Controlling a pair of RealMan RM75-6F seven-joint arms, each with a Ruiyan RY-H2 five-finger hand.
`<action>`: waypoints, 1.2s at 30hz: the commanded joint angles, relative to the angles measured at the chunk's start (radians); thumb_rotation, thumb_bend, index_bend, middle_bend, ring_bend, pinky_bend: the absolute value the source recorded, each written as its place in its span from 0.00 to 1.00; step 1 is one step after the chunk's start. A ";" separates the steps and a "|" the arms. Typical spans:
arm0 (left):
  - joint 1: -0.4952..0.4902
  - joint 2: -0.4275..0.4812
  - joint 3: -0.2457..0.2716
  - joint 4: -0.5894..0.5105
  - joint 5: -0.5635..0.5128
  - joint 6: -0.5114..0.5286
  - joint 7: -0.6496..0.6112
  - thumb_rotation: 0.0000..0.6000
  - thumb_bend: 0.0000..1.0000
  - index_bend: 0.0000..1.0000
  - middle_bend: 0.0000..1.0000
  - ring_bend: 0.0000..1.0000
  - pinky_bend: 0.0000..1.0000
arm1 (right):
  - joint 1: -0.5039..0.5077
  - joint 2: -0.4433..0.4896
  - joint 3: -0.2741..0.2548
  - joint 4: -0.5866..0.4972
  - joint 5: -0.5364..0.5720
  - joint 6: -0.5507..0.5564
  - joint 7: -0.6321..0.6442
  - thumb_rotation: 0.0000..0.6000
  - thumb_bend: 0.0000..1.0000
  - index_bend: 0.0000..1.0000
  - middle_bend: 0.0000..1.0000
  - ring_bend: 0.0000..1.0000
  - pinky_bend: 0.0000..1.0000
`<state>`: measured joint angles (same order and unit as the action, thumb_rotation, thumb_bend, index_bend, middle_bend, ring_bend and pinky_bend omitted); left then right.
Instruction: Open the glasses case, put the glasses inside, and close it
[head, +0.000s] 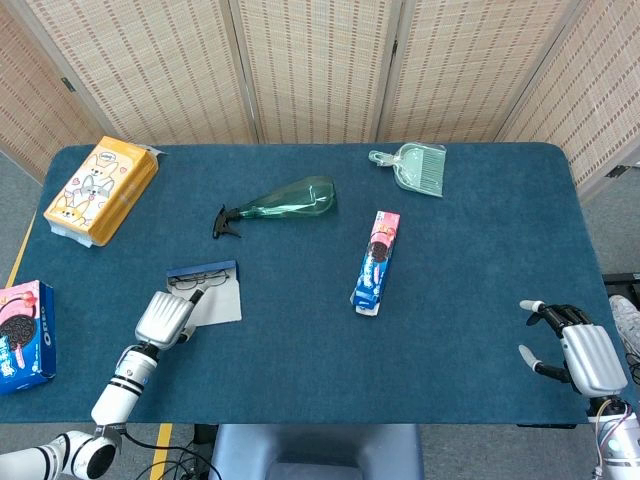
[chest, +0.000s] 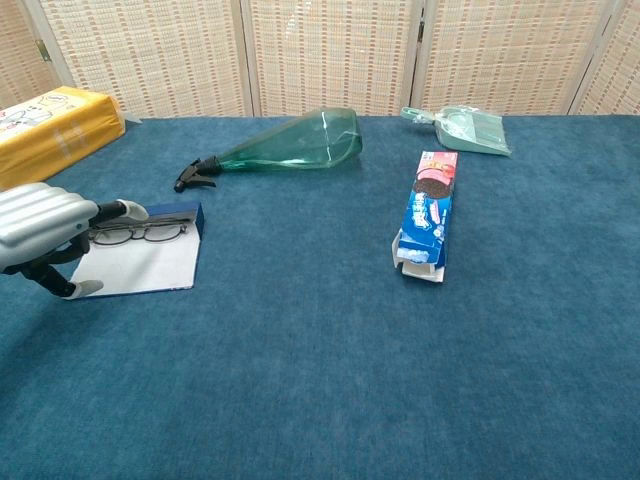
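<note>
A staged lab test area; blue-carpeted table ringed by woven folding screens, assorted props

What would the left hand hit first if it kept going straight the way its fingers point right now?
Most likely the glasses case: the left hand points up and slightly right across the table, its fingertips at the case's open flap, with the glasses just beyond. Its height over the flap is unclear.

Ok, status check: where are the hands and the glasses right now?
Left hand empty, at the near edge of the open blue-and-grey glasses case. Right hand open, idle at table's right edge. Thin-framed glasses lying in the case. Nothing blocking.
</note>
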<state>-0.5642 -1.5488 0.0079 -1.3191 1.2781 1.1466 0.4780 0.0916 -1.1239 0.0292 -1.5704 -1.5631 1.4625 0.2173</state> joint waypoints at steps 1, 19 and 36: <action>0.008 -0.010 0.004 0.007 0.006 -0.007 0.004 1.00 0.31 0.16 0.98 0.97 1.00 | 0.000 0.000 0.000 -0.001 0.000 0.000 -0.001 1.00 0.29 0.25 0.43 0.33 0.24; 0.020 -0.046 -0.026 0.063 0.009 -0.036 0.009 1.00 0.28 0.15 0.98 0.97 1.00 | 0.002 0.003 0.000 -0.004 0.001 0.000 -0.005 1.00 0.29 0.25 0.43 0.33 0.24; 0.012 -0.076 -0.053 0.106 -0.007 -0.075 0.025 1.00 0.28 0.15 0.98 0.97 1.00 | -0.005 0.003 -0.003 0.001 0.001 0.008 0.001 1.00 0.29 0.25 0.43 0.33 0.24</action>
<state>-0.5517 -1.6237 -0.0439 -1.2133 1.2716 1.0720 0.5023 0.0865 -1.1212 0.0259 -1.5699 -1.5620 1.4704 0.2179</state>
